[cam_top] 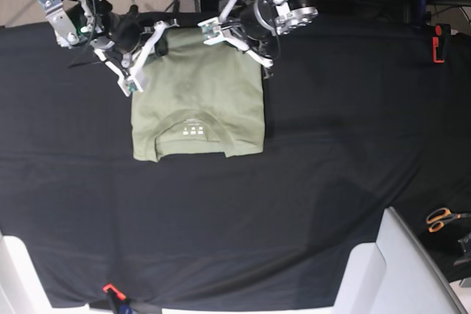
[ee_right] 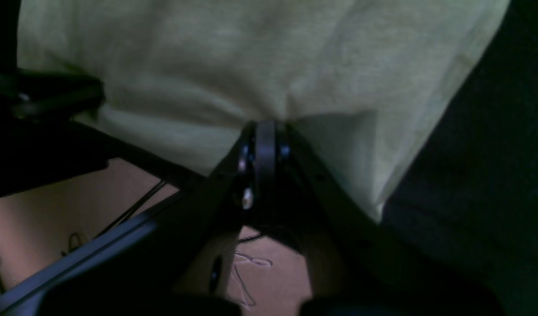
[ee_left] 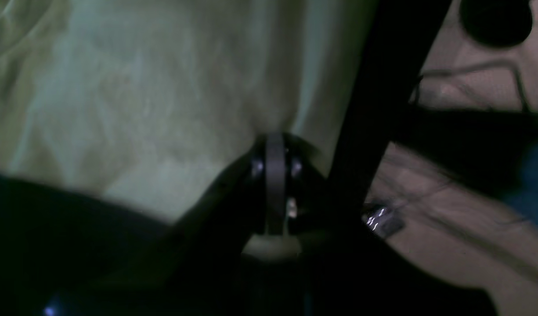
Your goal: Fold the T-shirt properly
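Pale green T-shirt (cam_top: 197, 101) lying on the black cloth surface (cam_top: 331, 152), sleeves tucked under, collar end nearest the base view's lower edge. Left gripper (cam_top: 208, 32) and right gripper (cam_top: 131, 81) each resting shut on the shirt near its far edge; fabric pressed under the closed jaws in both wrist views. Best done by smoothing the folded shirt flat and drawing both grippers away without lifting it.
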